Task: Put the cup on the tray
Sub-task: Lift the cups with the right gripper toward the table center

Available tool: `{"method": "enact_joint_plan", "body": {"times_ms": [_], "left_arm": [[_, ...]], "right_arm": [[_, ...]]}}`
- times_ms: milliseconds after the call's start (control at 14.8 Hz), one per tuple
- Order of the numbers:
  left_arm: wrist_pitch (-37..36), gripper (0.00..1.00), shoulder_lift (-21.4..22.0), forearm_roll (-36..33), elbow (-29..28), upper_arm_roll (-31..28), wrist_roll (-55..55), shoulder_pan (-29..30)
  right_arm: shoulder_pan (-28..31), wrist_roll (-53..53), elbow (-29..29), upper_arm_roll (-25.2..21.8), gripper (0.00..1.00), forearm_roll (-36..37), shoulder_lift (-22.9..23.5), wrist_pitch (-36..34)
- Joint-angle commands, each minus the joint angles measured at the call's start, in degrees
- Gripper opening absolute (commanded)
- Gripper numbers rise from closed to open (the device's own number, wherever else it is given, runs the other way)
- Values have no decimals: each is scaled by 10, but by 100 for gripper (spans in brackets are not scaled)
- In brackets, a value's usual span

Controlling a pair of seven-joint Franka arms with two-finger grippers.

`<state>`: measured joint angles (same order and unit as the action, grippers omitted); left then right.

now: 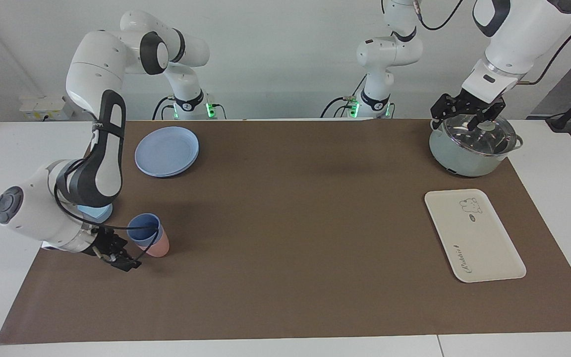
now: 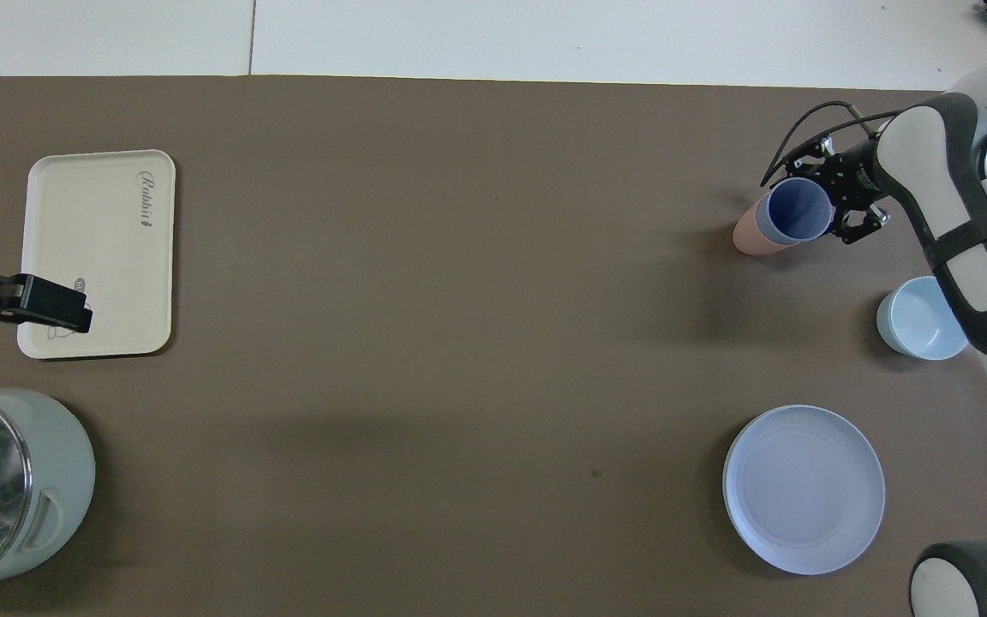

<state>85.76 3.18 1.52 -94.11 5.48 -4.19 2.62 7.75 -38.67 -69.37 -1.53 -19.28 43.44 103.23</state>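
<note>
The periwinkle-blue cup (image 1: 144, 232) stands upright toward the right arm's end of the table, tight against a salmon-pink tumbler (image 1: 160, 247); it looks nested in it. It also shows in the overhead view (image 2: 798, 210). My right gripper (image 1: 119, 253) is low beside the cup, open, its fingers (image 2: 858, 224) flanking the cup's side without closing on it. The cream-white tray (image 1: 474, 238) with the bear drawing lies flat toward the left arm's end (image 2: 91, 248). My left gripper (image 1: 464, 119) hangs open high over the tray and waits.
A grey-green pot (image 1: 464, 153) with a glass lid stands nearer to the robots than the tray. A round blue plate (image 1: 166, 151) and a light-blue bowl (image 2: 922, 321) lie nearer to the robots than the cups. A brown mat (image 1: 290, 223) covers the table.
</note>
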Motion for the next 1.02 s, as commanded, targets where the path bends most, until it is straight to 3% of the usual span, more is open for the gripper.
{"method": "enact_joint_plan", "body": {"times_ms": [0,339,406,474,745,948], "left_arm": [[10,100,16,2,-18,-2,-4,1],[9,100,16,2,-18,-2,-4,1],[9,100,16,2,-18,-1,-4,1],[9,100,16,2,-18,-2,-4,1],[10,100,16,2,-18,-2,-4,1],[9,100,16,2,-18,-2,-4,1]], "right_arm": [[1,-34,-45,2,97,-26,-23,8],[1,-49,-112,2,96,-71,-53,7],[-1,-49,-120,2,80,-83,-56,7],[-2,-49,-123,2,2,-88,-62,-4],[-9,-53,-183,2,0,-141,-85,1],[-44,-94,-192,2,0,-152,-101,-6]]}}
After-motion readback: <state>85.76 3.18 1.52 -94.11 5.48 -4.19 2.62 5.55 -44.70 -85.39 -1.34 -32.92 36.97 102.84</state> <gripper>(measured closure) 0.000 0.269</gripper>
